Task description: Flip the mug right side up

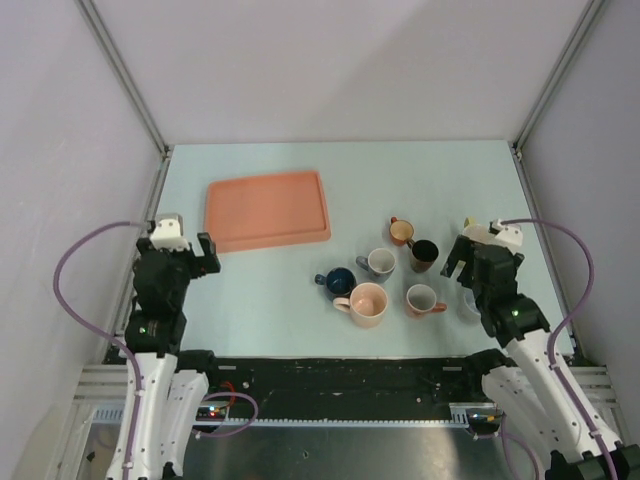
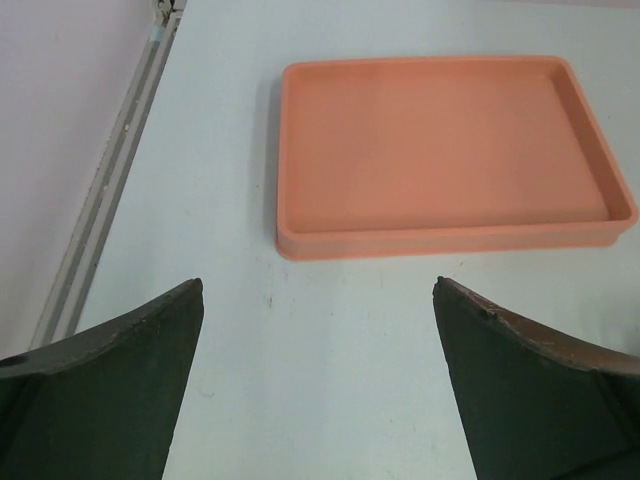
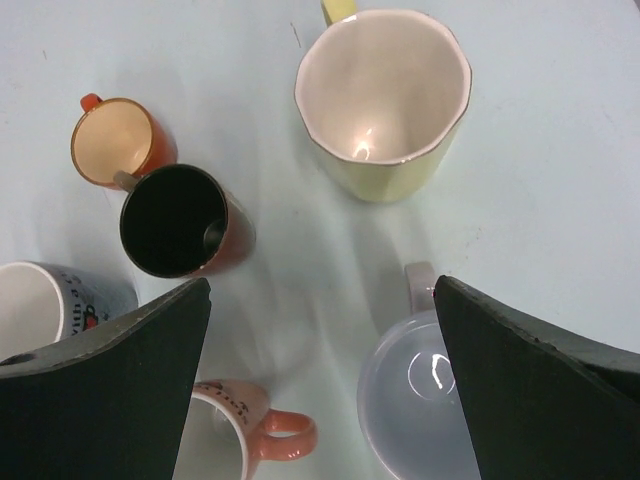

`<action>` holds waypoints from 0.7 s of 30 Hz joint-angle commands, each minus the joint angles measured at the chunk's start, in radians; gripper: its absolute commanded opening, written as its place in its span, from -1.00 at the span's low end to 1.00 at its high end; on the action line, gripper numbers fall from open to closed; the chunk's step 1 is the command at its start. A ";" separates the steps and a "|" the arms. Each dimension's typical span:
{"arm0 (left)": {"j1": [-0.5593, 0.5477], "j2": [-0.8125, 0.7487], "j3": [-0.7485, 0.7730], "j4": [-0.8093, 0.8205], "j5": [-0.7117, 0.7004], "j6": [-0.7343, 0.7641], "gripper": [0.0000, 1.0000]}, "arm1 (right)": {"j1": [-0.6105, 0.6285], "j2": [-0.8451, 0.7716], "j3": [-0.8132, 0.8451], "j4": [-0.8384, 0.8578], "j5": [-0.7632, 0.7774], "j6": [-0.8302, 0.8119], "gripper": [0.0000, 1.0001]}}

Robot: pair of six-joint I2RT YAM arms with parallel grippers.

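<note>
Lilac mug (image 3: 410, 400) at lower right looks mouth-up, not certain. Right gripper (image 3: 322, 290) wide open above it; lift straight, clear of handle. Left gripper (image 2: 318, 285) open too.

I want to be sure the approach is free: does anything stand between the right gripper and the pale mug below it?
Nothing visible does. The open right gripper hangs just above the pale mug with no other thing between them. The yellow mug and the pink mug stand apart from it, off to the sides.
</note>
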 commanded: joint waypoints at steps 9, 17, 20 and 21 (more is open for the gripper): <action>0.005 -0.123 -0.271 0.248 -0.172 -0.089 0.99 | 0.053 -0.168 -0.176 0.161 0.121 0.010 0.99; 0.004 -0.143 -0.302 0.278 -0.189 -0.063 0.99 | 0.069 -0.191 -0.185 0.162 0.123 0.009 0.99; 0.004 -0.146 -0.303 0.278 -0.184 -0.062 0.99 | 0.072 -0.192 -0.185 0.163 0.120 0.007 0.99; 0.004 -0.146 -0.304 0.279 -0.183 -0.061 0.99 | 0.072 -0.192 -0.185 0.163 0.119 0.006 0.99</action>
